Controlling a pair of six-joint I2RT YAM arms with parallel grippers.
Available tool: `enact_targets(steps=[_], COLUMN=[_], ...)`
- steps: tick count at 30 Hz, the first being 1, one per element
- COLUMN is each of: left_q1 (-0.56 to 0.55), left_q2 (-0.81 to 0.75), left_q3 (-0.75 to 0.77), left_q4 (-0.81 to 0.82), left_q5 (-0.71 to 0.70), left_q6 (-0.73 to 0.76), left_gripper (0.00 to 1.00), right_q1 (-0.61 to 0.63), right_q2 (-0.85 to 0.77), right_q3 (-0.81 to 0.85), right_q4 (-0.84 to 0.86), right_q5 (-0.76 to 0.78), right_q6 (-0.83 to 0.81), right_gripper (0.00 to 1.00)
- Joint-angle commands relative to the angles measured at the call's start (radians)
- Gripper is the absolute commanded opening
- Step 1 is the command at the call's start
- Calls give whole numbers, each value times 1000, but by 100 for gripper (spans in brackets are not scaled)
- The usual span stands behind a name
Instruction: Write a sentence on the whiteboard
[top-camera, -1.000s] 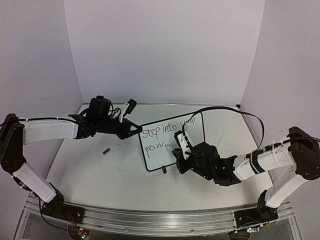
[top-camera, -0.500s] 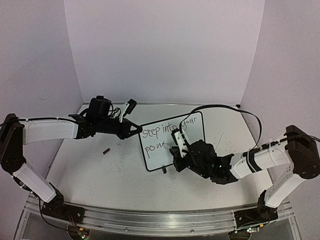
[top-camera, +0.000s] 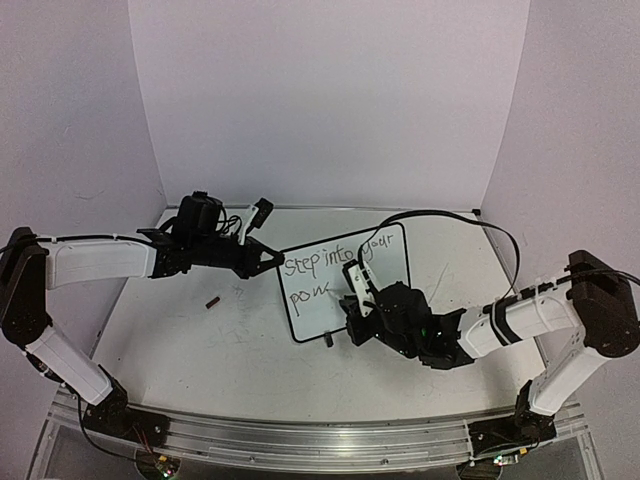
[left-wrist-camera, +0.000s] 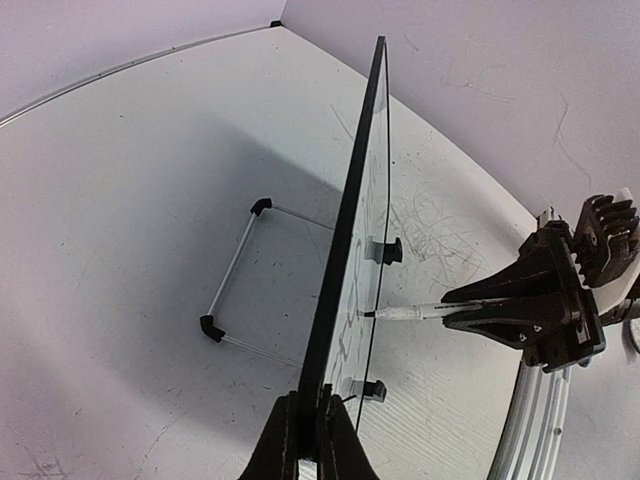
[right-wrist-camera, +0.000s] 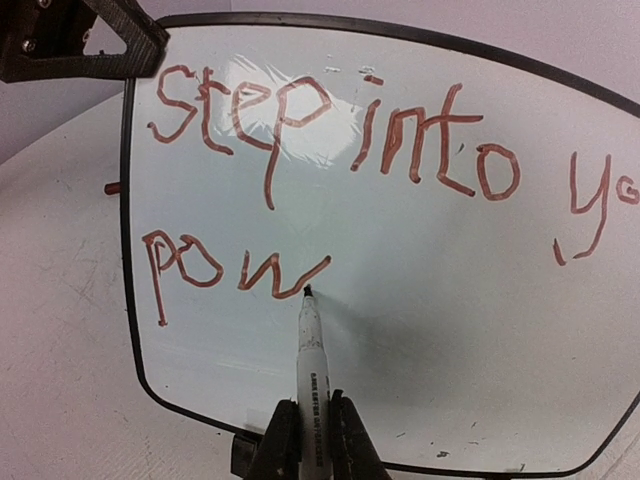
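Moved: right claw (top-camera: 352, 300) has slid slightly left along the lower line of writing since a second ago.
Worktop (top-camera: 200, 350): white, scuffed.
Whiteboard (top-camera: 312, 312): standing on its feet near mid-worktop.
Left claw (left-wrist-camera: 308, 440): clamped on the board's upper left corner.
Right claw: closed round a marker (right-wrist-camera: 311, 360), tip touching the board.
Sentence (right-wrist-camera: 330, 140): "step into your", beneath it "pow".
Small dark piece (top-camera: 212, 301): lying left of the board.

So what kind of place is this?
Probably a robot lab's test booth: left arm and right arm bolted to a metal rail, plain walls around a scuffed table, a small whiteboard.
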Motion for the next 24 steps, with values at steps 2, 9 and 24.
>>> enact_targets(steps=[2, 9, 24], left_q1=[1, 0, -1], left_q2=[-16, -18, -18], left_q3=[-14, -13, -13], left_q4=[-56, -56, -57], left_q5=[-80, -82, -82], left_q6=[75, 75, 76], left_gripper=[0, 0, 0], right_q1=[0, -4, -12], right_q2=[14, 9, -4], right_q3=[28, 24, 16], right_q4=[-13, -26, 30], right_q5=[42, 98, 124], right_q6=[27, 50, 38], right_gripper=[0, 0, 0])
